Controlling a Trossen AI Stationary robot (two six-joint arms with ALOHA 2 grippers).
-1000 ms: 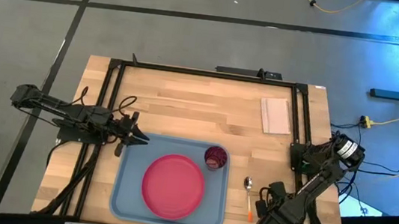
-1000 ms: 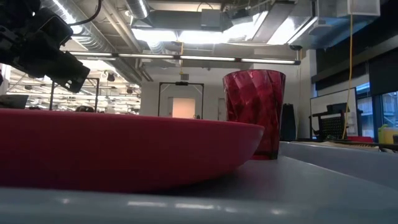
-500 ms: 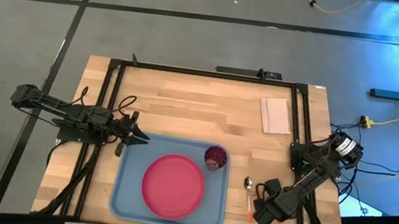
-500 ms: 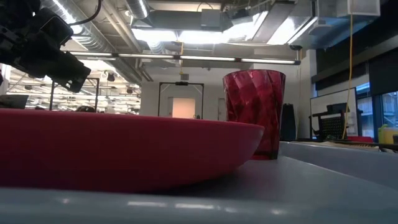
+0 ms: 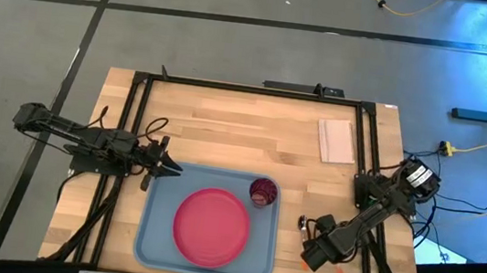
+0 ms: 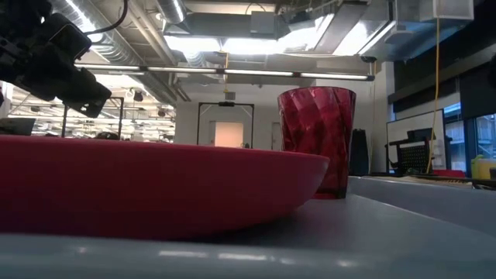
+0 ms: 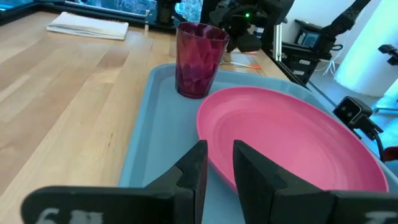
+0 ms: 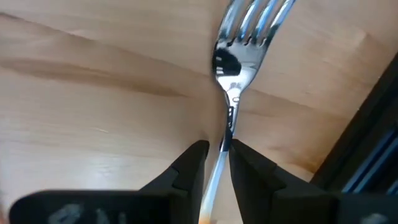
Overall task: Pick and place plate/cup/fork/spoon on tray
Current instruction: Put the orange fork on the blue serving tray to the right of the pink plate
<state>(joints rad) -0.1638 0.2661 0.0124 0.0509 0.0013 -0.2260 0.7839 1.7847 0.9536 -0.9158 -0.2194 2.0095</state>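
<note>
Two items already on the light blue rectangular tray [image 5: 151, 236], we see the right end effector [image 8: 216, 155] has swung onto the orange-handled silver fork [image 8: 239, 56], fingers narrowly straddling its neck, suggesting a pickup

A large light blue rectangular tray [image 5: 151, 236] with rounded corners and a raised rim lies flat on the wooden table. A round flat pink-red plate [image 5: 211, 227] rests inside it. A small dark red faceted cup [image 5: 262, 192] stands upright in the tray's corner, just beside the plate. A silver-tined fork [image 8: 239, 37] lies on the wood, outside the tray.
</note>
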